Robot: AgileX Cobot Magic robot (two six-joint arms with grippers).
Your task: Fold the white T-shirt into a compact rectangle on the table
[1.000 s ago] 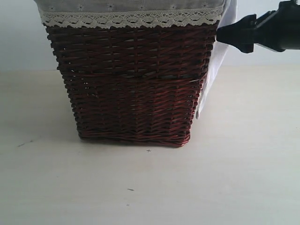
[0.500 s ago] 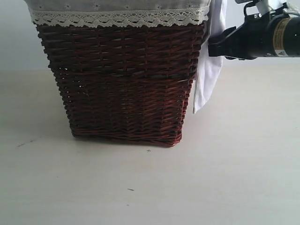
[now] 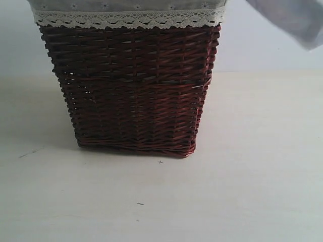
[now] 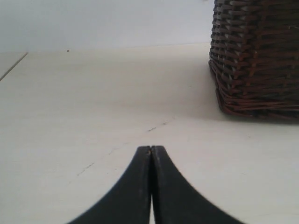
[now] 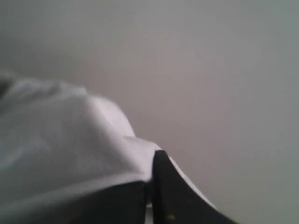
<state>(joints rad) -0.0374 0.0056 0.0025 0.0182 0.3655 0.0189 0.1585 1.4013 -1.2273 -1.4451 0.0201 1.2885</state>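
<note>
Left end effector [image 4: 151,150] and right end effector [image 5: 152,173]: smooth black, curved, tapering

- The right gripper [image 5: 150,175] sits closest to the camera, its two black fingers [image 5: 170,196] pressed together with no gap between them.
- A fold of the white T-shirt [image 5: 60,140] is pinched between the fingers. The cloth drapes over one finger and hides its tip, while the other finger's rounded tip stands bare.
- From the grip the shirt swells away in soft, blurred folds, shaded grey in the creases.
- Behind it all is a plain pale grey backdrop [image 5: 210,70], out of focus; it cannot be told whether this is a wall.
</note>
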